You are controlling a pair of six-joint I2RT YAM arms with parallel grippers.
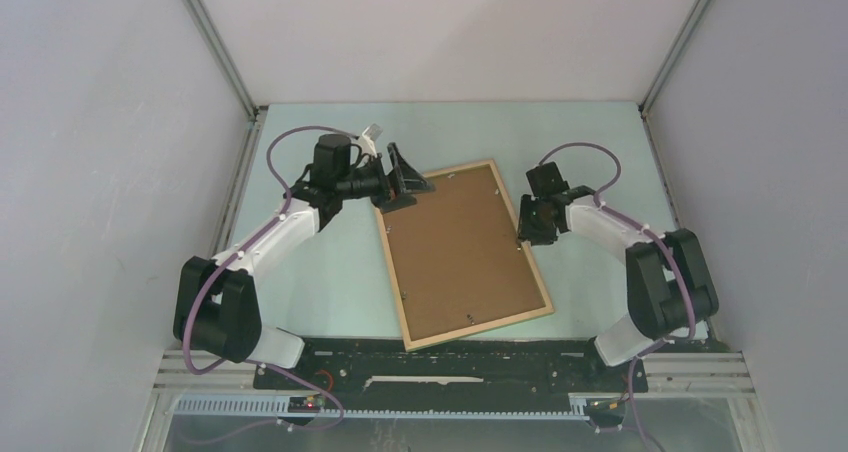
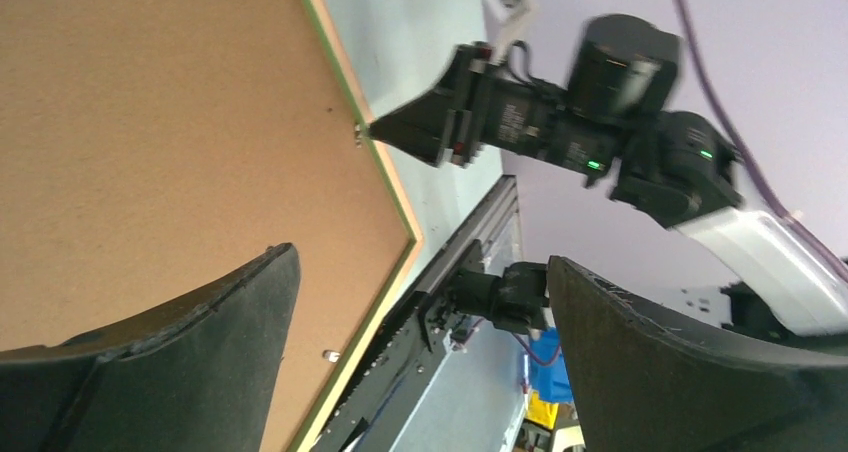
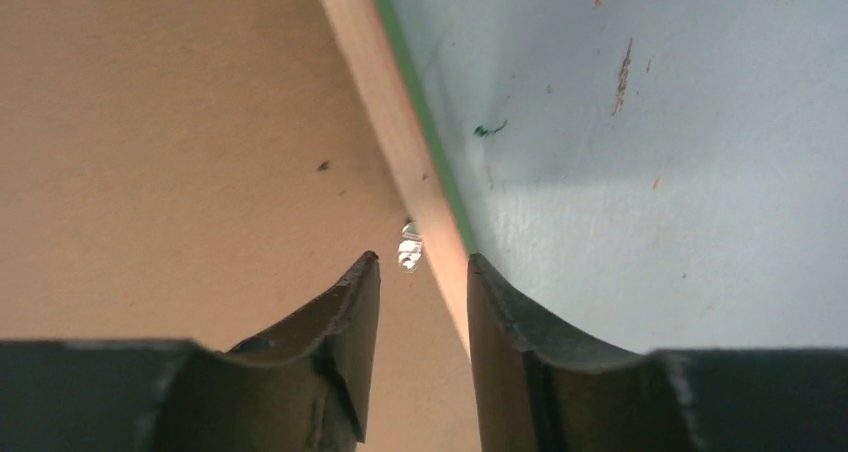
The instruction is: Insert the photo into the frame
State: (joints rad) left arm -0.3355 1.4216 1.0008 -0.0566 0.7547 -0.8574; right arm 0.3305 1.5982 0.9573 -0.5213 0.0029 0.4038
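Brown back of the photo point(image 1: 462, 247) sits inside the wooden frame point(image 1: 480, 329), flat on the table point(image 1: 330, 272). Your right gripper point(image 3: 422, 259), slightly apart, hovers by a metal tab point(image 3: 409, 247). Your left gripper point(image 2: 420, 262) gapes wide. I think only the tabs are left.

Printed face of the photo point(image 1: 463, 242) out of sight; blurred metal tab point(image 3: 409, 246), perhaps a clip.

- Shows the frame point(image 3: 395, 142) as a wood rail slanting from 12 o'clock towards 6, green along its outer edge.
- Fills 9 o'clock with the photo point(image 3: 170, 122), brown back up.
- Sets a metal tab point(image 3: 409, 246) near centre, just above the parted right gripper point(image 3: 422, 264).
- Puts the scuffed table point(image 3: 650, 172) at 3 o'clock.
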